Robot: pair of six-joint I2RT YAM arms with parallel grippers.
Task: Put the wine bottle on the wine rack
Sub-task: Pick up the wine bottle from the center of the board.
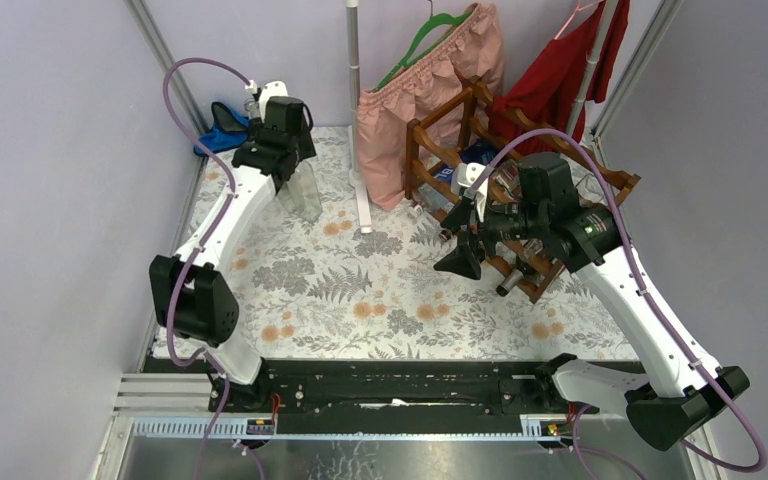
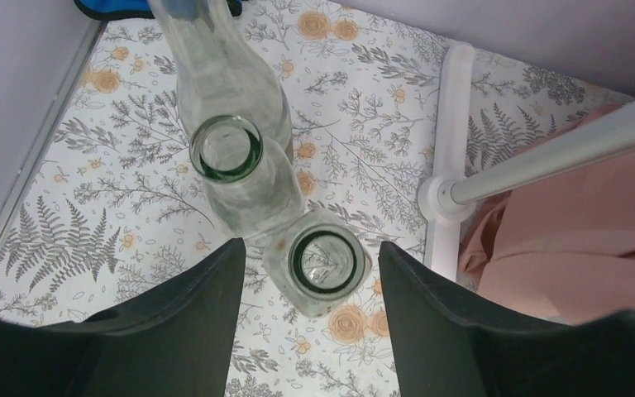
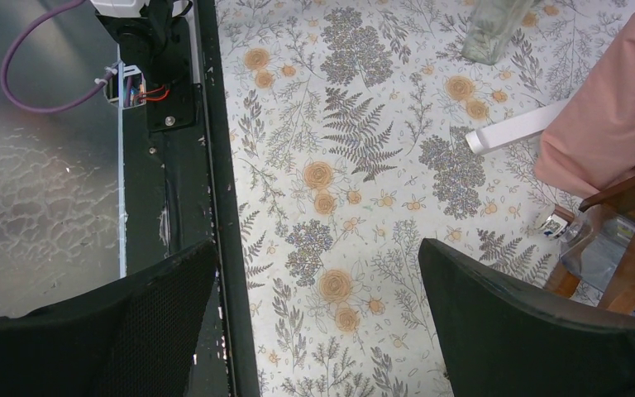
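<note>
Left fingers [image 2: 190, 314] released, spread wide, pointing more sideways than down over the far-left part of the worktop [image 1: 360, 300]. Wine bottle [image 2: 324, 263]: clear glass, upright on the worktop, open mouth sitting in the gap between the two fingers with space on both sides, no contact seen. Second clear bottle [image 2: 226, 150] upright just beyond it; bodies touching or nearly so, cannot tell which. More clear glass rises past that one at the top edge of the left wrist view, its top cut off. Right fingers [image 3: 157, 322] likewise released, wide apart, nothing between them but flowered worktop. In the top view they hang just beside the near-left side of the wine rack [image 1: 445, 110]. Wine rack stands at the far right of the worktop, set at an angle, well apart from the wine bottle. Glass shows among its rails and a dark neck [image 1: 512, 283] sticks out of its lower near end; number of bottles in it cannot be told. Between wine bottle and wine rack: white stand [image 1: 355, 60] with a bar lying on the worktop, and a pink garment [image 1: 410, 100] on a green hanger. Red garment [image 1: 560, 70] hangs behind the rack. Blue object [image 1: 222, 125] at the far-left corner, behind the left arm.
</note>
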